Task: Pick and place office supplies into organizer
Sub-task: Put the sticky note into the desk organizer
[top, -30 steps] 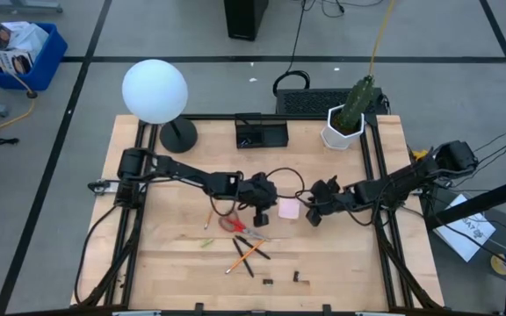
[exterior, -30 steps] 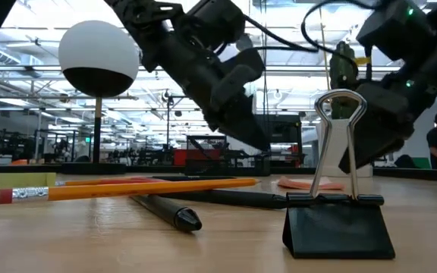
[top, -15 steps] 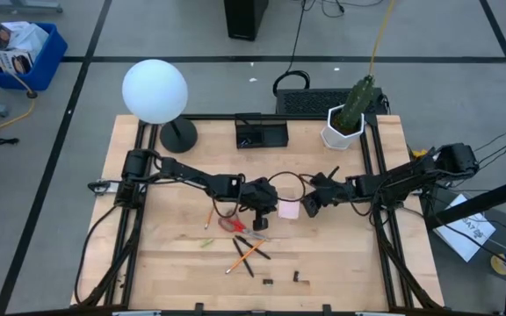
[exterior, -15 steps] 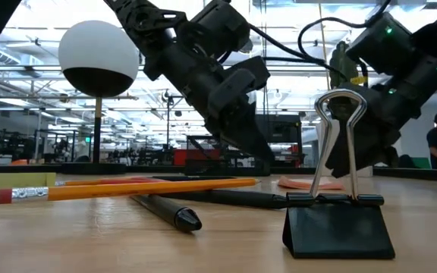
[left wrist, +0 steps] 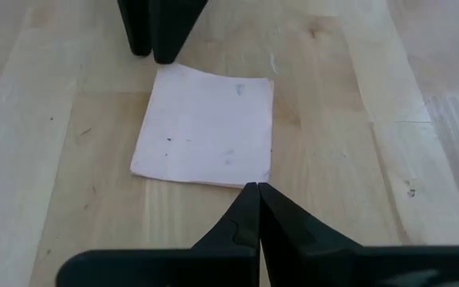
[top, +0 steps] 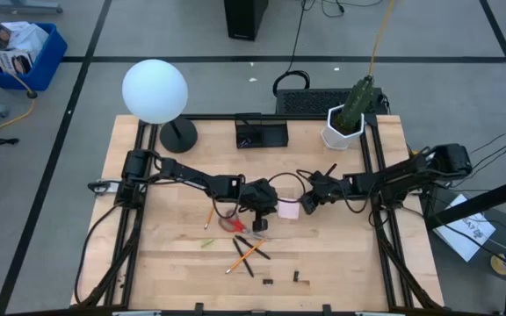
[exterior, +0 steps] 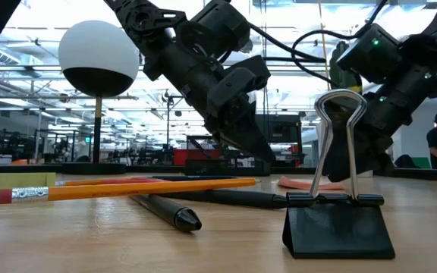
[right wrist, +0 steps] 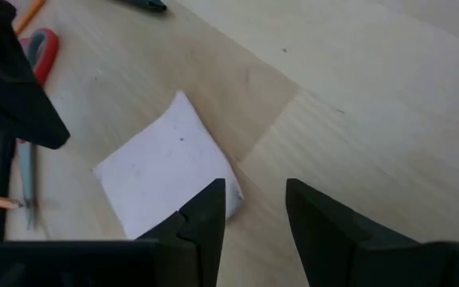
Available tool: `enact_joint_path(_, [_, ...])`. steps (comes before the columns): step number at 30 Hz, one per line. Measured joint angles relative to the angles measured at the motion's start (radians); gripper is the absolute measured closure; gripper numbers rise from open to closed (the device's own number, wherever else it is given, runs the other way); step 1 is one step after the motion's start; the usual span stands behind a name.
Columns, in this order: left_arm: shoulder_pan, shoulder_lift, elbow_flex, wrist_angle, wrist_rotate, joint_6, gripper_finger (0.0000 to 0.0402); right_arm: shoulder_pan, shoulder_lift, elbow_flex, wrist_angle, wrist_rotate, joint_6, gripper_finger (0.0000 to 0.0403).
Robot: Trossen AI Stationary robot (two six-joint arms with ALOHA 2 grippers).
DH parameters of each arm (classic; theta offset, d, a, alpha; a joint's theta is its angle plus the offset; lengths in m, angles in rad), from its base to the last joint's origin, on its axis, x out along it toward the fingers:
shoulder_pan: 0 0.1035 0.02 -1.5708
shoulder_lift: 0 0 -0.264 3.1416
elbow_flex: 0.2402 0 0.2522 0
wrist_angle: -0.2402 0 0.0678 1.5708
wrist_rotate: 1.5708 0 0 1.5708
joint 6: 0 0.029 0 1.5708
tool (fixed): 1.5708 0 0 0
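The pink sticky-note pad (top: 288, 209) lies flat on the table between my two grippers. My left gripper (top: 262, 217) is shut, its tips (left wrist: 253, 190) right at one edge of the pad (left wrist: 205, 123). My right gripper (top: 311, 203) is open at the pad's opposite side, low, with one finger (right wrist: 207, 206) beside a corner of the pad (right wrist: 166, 171). Red-handled scissors (top: 231, 224) lie beside the left gripper. Pencils and pens (top: 246, 251) and small black clips (top: 268, 282) lie nearer the near edge. The black organizer (top: 262, 133) stands at the far edge. My left gripper's shut fingertips (left wrist: 255, 195) stand at the edge of the pad (left wrist: 213, 177), coming low and slanting from the table's left. Whether they touch it I cannot tell.
The lamp base (top: 178, 133) and white plant pot (top: 343, 132) flank the organizer at the far edge. In the low view a binder clip (exterior: 338, 227), a pencil (exterior: 127, 188) and a pen (exterior: 165, 211) lie close to the camera. Bare wood stretches left and right.
My right gripper has moved a little toward the far edge, from the pad's near right side to its right side, and its arm has turned. My left gripper has edged closer to the pad. The pad has stayed where it was.
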State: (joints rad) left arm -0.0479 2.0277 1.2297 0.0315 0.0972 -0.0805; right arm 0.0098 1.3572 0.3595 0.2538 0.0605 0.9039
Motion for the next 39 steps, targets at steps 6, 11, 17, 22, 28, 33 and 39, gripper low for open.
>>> enact_joint_path(6, [0.000, 0.000, 0.000, 0.003, -0.001, -0.001, 0.0395, -0.003, 0.027, 0.001, 0.039, -0.032, 0.005, 0.0273])
enact_joint_path(11, [0.000, 0.000, 0.000, 0.004, -0.003, -0.003, 0.0396, -0.003, 0.030, 0.000, 0.071, -0.090, 0.014, 0.0273])
enact_joint_path(17, [0.001, 0.000, 0.000, 0.005, -0.020, -0.003, 0.0398, -0.002, 0.029, 0.000, 0.060, -0.119, 0.007, 0.0288])
enact_joint_path(22, [0.000, -0.001, 0.000, 0.027, -0.071, -0.027, 0.0377, -0.011, 0.031, 0.000, 0.083, -0.123, -0.046, 0.0353])
enact_joint_path(28, [0.001, -0.001, 0.000, 0.025, -0.108, -0.064, 0.0338, -0.029, 0.030, 0.000, 0.083, -0.118, -0.082, 0.0398])
enact_joint_path(33, [0.001, -0.010, 0.000, 0.003, -0.125, -0.091, 0.0305, -0.031, 0.023, 0.000, 0.109, -0.095, -0.116, 0.0401])
enact_joint_path(39, [0.000, -0.037, -0.002, -0.098, -0.098, -0.087, 0.0257, -0.031, 0.022, 0.000, 0.204, -0.090, -0.151, 0.0402])
